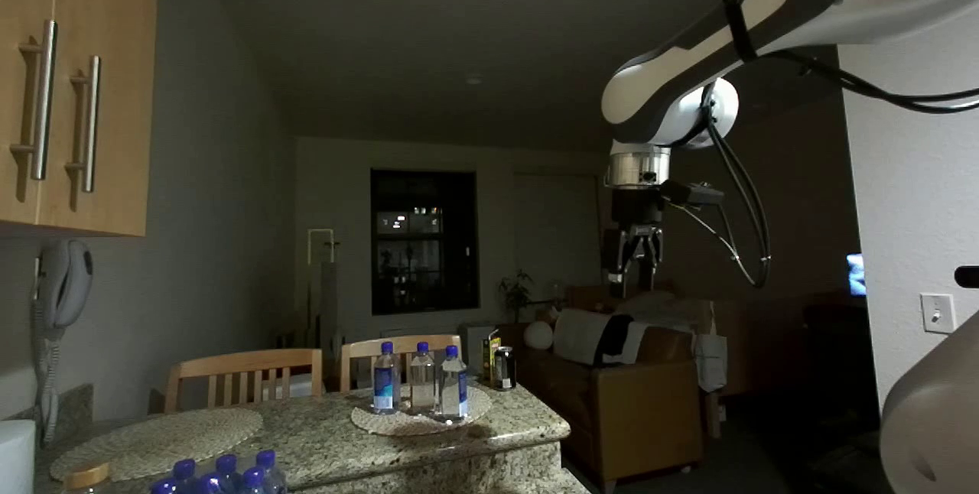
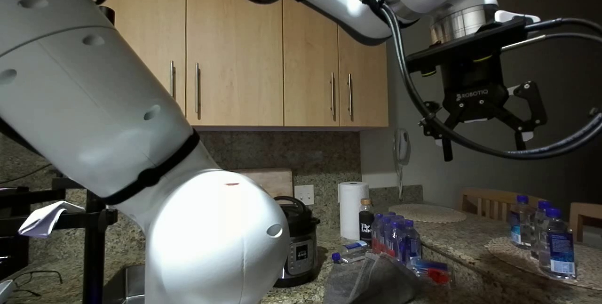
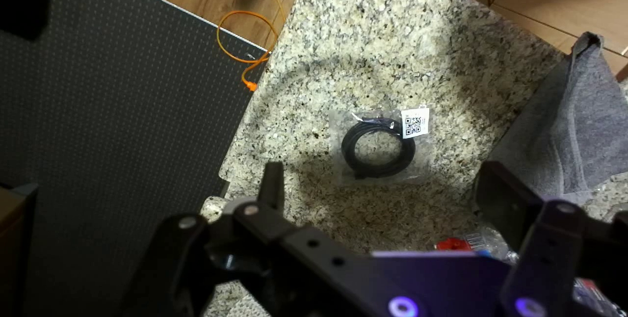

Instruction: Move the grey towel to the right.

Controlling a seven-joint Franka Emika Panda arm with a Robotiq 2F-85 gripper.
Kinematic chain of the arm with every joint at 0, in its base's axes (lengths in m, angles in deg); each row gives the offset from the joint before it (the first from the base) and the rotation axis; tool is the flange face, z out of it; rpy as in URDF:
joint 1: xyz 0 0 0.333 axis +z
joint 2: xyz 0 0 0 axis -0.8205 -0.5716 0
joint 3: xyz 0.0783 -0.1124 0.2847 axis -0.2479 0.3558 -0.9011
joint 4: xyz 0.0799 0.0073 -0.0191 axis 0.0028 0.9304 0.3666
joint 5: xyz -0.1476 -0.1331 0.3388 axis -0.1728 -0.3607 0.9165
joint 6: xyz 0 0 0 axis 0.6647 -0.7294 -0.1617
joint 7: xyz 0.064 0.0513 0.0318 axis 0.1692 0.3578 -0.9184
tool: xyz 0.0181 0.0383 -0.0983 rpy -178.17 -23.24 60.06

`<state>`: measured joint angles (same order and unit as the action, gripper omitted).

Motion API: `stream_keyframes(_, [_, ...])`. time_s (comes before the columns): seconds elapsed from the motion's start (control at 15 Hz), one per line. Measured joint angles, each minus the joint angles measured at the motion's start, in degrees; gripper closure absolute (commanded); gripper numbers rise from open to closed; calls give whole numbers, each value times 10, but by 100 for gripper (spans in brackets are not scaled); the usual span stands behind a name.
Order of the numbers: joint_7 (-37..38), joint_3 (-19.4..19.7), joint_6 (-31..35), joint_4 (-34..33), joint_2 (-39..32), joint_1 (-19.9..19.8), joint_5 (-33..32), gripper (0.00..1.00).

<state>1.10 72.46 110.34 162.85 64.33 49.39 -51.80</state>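
Observation:
The grey towel [image 2: 371, 283] lies crumpled on the granite counter, in front of the bottles, in an exterior view. It also shows at the right side of the wrist view [image 3: 574, 125], folded into a raised, pointed shape. It does not show in the remaining exterior view. My gripper [image 1: 633, 280] hangs in the air, pointing down. It is open and empty, with its fingers wide apart, in an exterior view [image 2: 483, 146] and in the wrist view [image 3: 381, 179]. The gripper is high above the counter and apart from the towel; its right finger overlaps the towel's edge in the wrist view.
A bagged black cable coil [image 3: 349, 150] lies on the counter [image 3: 373, 17] left of the towel. Several blue-capped bottles [image 2: 411, 243] stand behind the towel. A pressure cooker [image 2: 301, 257] and paper roll [image 2: 352, 210] stand nearby. Bottles [image 1: 422, 379] stand on a woven mat.

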Motion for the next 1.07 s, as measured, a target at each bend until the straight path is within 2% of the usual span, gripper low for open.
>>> stream_keyframes(1.07, [1, -11, 0, 0, -3, 9, 2, 0])
